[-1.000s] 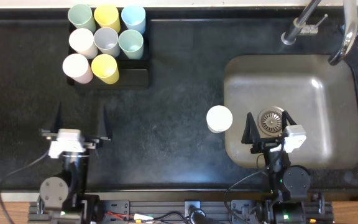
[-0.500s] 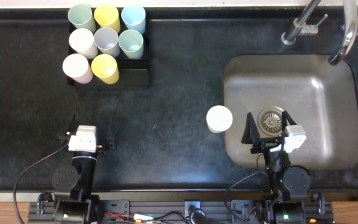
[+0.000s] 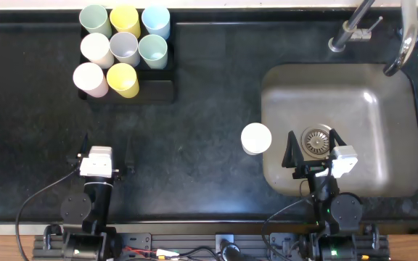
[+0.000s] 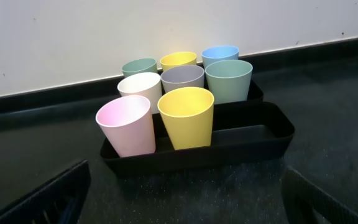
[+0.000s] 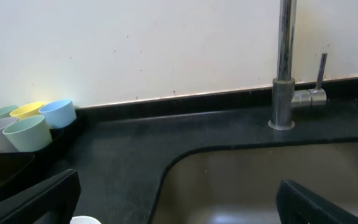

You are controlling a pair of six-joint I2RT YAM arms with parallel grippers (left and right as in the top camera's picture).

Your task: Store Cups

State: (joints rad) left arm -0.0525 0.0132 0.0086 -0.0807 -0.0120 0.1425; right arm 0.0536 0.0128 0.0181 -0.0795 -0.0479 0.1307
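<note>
Eight cups are held in a black tray at the counter's far L corner, against the wall. Back row: green cup, yellow cup, blue cup. Mid row: white cup, grey cup, 2nd green cup. Front row: pink cup and 2nd yellow cup, w/ a free slot seen at that row's sink-side end. All are stood upright, mouths up.

A loose white cup is set on the black counter, just beside the sink's L rim and well apart from the tray; mouth-up or inverted can't be told.

The L gripper is kept raised nr the counter's front edge, in line w/ the tray but well short of it, fingers spread wide, nothing held. The R gripper is positioned over the front-L part of the steel sink, by the drain, fingers likewise spread wide and nothing held. A faucet is mounted behind the sink.
</note>
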